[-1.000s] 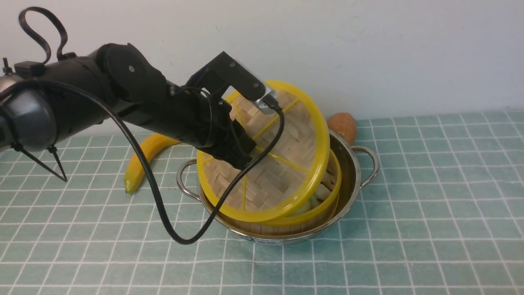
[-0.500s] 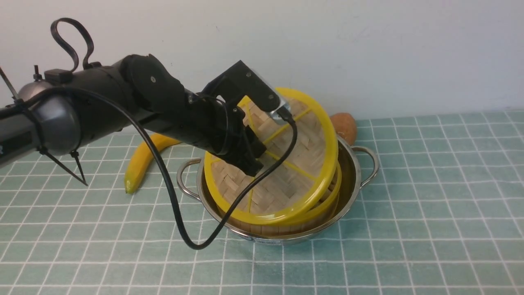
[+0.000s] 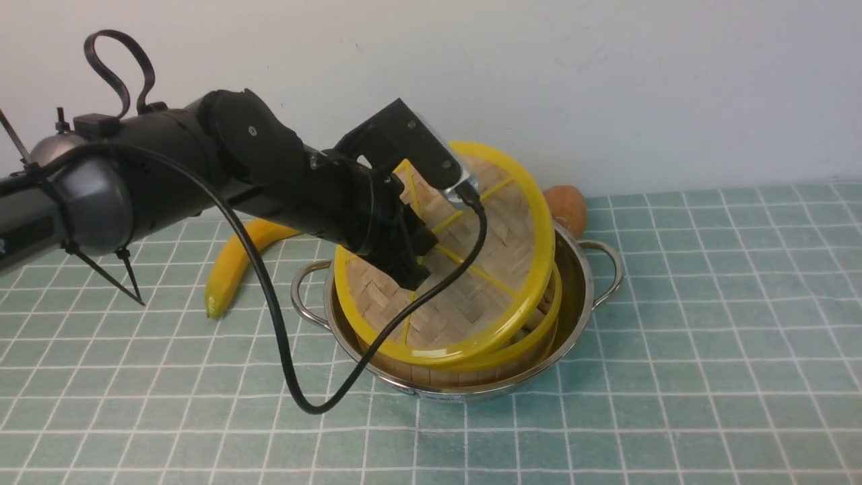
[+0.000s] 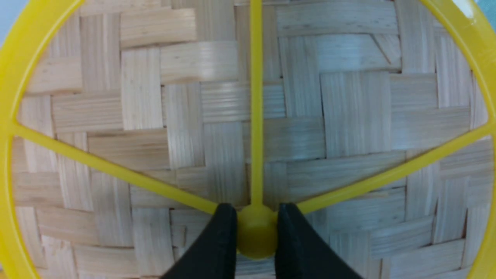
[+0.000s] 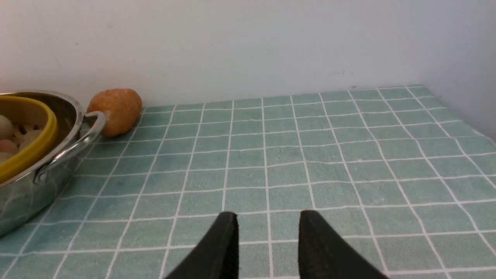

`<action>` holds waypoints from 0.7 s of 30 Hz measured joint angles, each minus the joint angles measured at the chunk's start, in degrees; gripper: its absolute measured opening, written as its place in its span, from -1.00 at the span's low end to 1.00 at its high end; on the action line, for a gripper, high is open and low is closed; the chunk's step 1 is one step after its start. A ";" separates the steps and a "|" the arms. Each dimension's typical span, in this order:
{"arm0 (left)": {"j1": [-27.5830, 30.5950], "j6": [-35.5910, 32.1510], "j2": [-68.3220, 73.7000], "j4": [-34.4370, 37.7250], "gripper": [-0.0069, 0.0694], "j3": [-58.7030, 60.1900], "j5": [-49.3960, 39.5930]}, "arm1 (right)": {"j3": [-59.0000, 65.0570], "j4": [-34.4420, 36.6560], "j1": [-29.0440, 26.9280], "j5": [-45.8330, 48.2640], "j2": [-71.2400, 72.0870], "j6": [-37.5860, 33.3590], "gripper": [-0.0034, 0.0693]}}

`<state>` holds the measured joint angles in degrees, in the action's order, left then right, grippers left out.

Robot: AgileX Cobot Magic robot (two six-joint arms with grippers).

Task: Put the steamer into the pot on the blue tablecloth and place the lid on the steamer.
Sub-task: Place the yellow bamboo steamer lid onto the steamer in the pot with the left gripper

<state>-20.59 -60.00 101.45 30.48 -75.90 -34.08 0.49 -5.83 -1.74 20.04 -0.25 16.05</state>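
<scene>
Sliding across the pot (image 3: 578,266), the lid (image 3: 498,310) has shifted toward the pot's right side since a second ago. The left arm (image 3: 168,175) has pushed in with it, and over the last half second there's been barely a twitch!

The blue tablecloth (image 3: 707,350) runs under everything, and the pot sits on it. The big black left arm reaches in from the pot's left and ends above the pot's middle, with its cable (image 3: 283,350) drooping in a loop in front of the pot's left side.

Now the lid: it hangs over the pot steeply tilted. Its far edge is lifted high above the pot's back rim, and its near edge is dipped low by the pot's front rim. Whether that low edge touches what's below, I can't tell.

The steamer (image 3: 431,375) is already down inside the pot, its yellow rim peeking out beneath the lid. Pale rounded pieces (image 5: 7,135) are lying in it.

A banana (image 3: 232,263) rests on the cloth off the pot's left side. A brown lump (image 3: 566,205) sits just behind the pot's right side.

And the grip! The left pincer (image 4: 257,228) is clamped tight on the lid's small yellow knob (image 4: 257,234), one black finger on each side. The right pincer (image 5: 267,240) waits out beyond the pot's right side, over bare cloth. Its fingers are spread with nothing between them.
</scene>
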 joint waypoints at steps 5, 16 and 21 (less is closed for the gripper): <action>0.00 -0.13 0.00 0.00 -0.51 0.00 -0.06 | 0.00 0.00 0.00 0.00 0.00 0.00 -0.25; 0.00 5.94 0.00 -4.82 -0.51 -5.17 -4.48 | 0.00 0.00 0.00 0.00 0.00 0.00 -0.25; 0.00 6.81 0.29 -5.47 -0.51 -5.29 -7.12 | 0.00 0.00 0.00 0.00 0.00 0.00 -0.25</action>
<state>-20.59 -53.19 101.74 25.01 -81.19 -41.19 0.49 -5.83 -1.74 20.04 -0.25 16.05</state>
